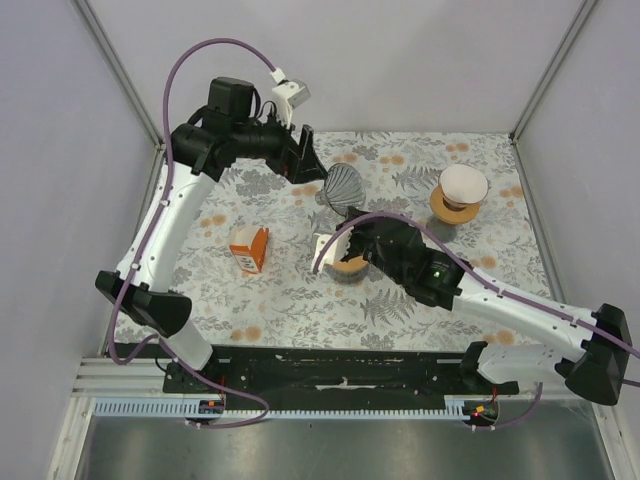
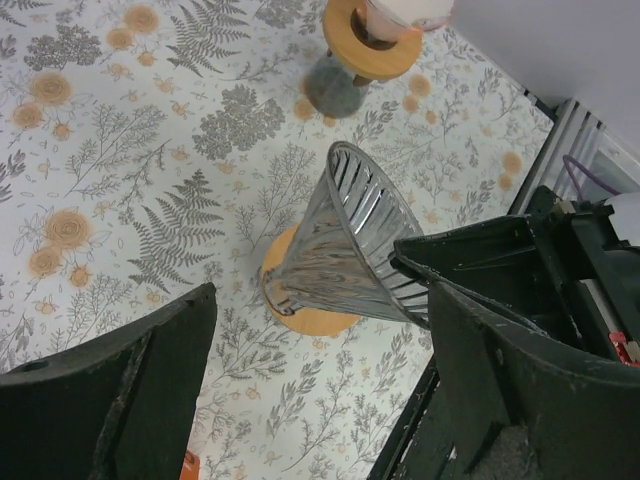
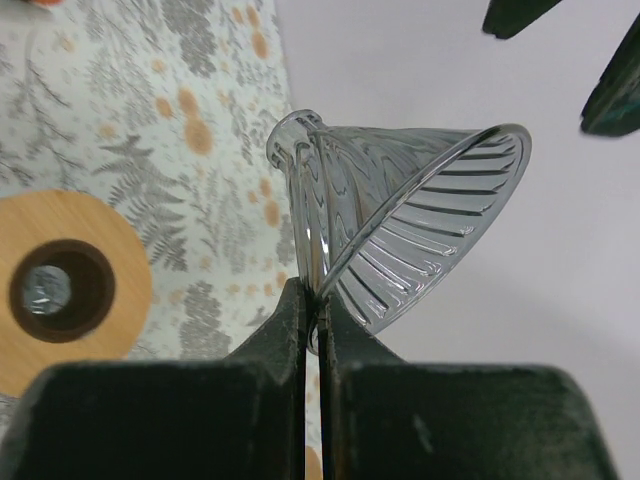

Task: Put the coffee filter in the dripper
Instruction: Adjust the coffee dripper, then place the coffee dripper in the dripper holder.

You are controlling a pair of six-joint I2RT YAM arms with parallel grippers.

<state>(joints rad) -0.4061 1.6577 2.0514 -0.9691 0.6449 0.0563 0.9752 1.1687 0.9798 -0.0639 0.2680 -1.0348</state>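
Note:
My right gripper (image 1: pixel 350 222) is shut on the rim of the clear ribbed coffee filter cone (image 1: pixel 345 186), holding it tilted above the table; the pinch shows in the right wrist view (image 3: pixel 318 300). The dripper, an orange ring with a dark centre hole (image 1: pixel 350 267), lies flat below the cone (image 3: pixel 400 230) and shows at the left of that view (image 3: pixel 60 290). A white object sits on top of the orange-collared glass jug (image 1: pixel 452 207) at the back right. My left gripper (image 1: pixel 305 160) is open and empty behind the cone (image 2: pixel 350 240).
An orange-and-white paper packet (image 1: pixel 249 249) lies left of centre on the flowered table cover. The jug with the white object stands beyond the cone in the left wrist view. Grey walls close in the back and both sides.

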